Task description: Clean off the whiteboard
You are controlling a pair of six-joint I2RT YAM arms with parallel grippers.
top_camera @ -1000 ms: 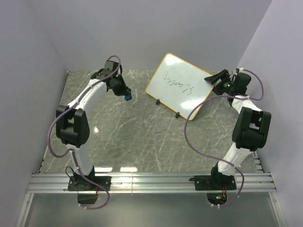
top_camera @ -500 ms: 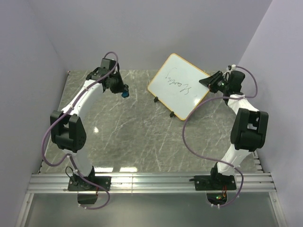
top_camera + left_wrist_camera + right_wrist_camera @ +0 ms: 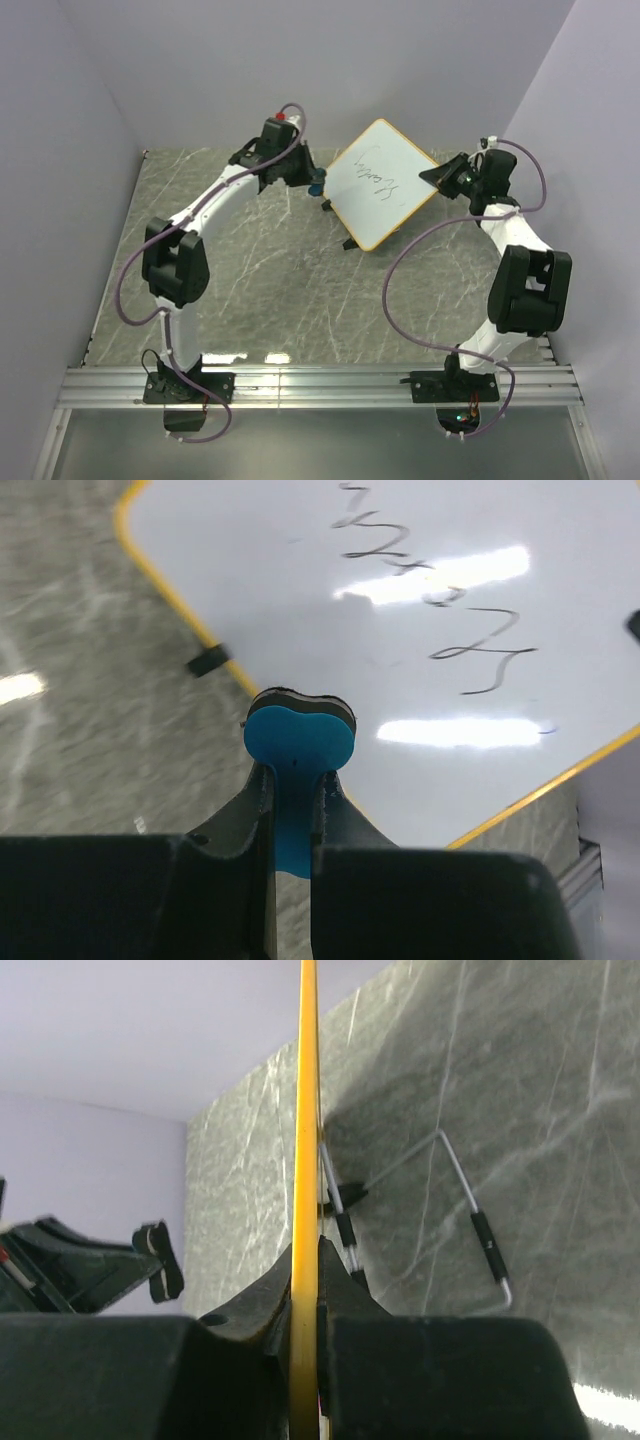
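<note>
Now the right claw [image 3: 443, 177] is pinching the whiteboard's [image 3: 378, 215] rim, steadying it, while the left claw [image 3: 294, 785] is clamping a blue eraser [image 3: 299, 742] beside the writing [image 3: 484, 663].

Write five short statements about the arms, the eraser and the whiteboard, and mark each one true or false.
1. The left gripper is shut on a blue eraser. True.
2. The whiteboard is wiped clean. False: dark scribbles run across it.
3. The right gripper clamps the whiteboard's yellow rim. True.
4. In the overhead view the eraser is at the board's right edge. False: it is at the left edge, and the right gripper has the right edge.
5. A wire stand shows behind the board. True.
</note>
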